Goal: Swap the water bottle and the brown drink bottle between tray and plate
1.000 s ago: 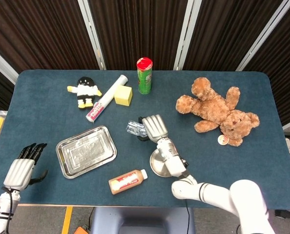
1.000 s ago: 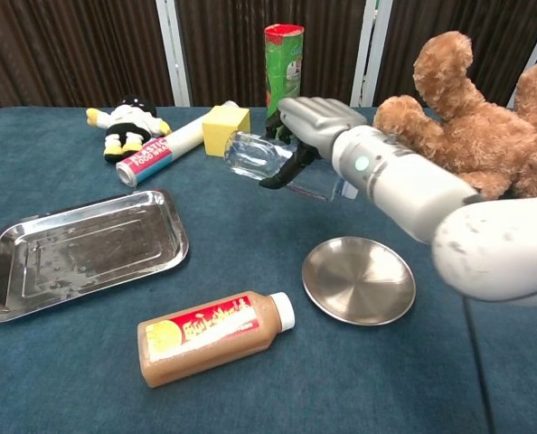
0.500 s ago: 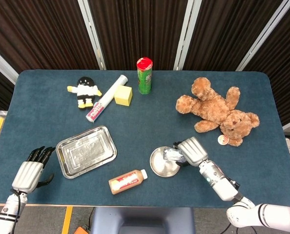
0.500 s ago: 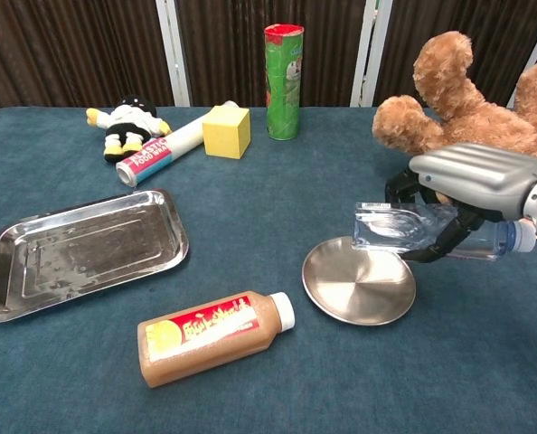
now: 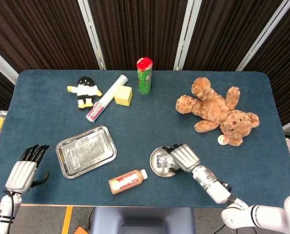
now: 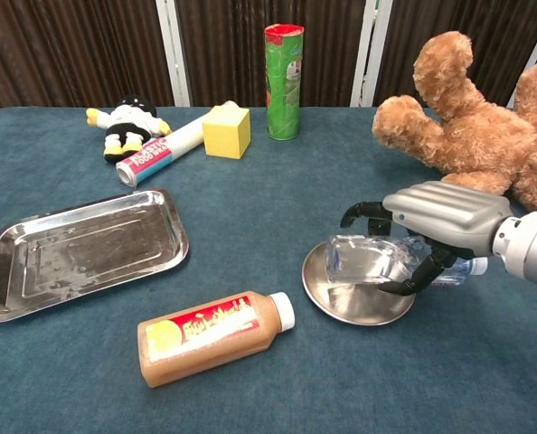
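Care matters as the right hand [image 6: 445, 226], fingers [image 6: 370, 215] opening off the water bottle [image 6: 368, 260] lying over the plate [image 6: 341, 303], should seat it centrally before fully letting go, its cap toward 3 o'clock.

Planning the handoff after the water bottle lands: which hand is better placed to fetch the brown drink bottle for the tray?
Probably the left hand: it holds nothing and sits beside the tray, while the right hand is letting go of the water bottle over the plate. The brown drink bottle lies between.
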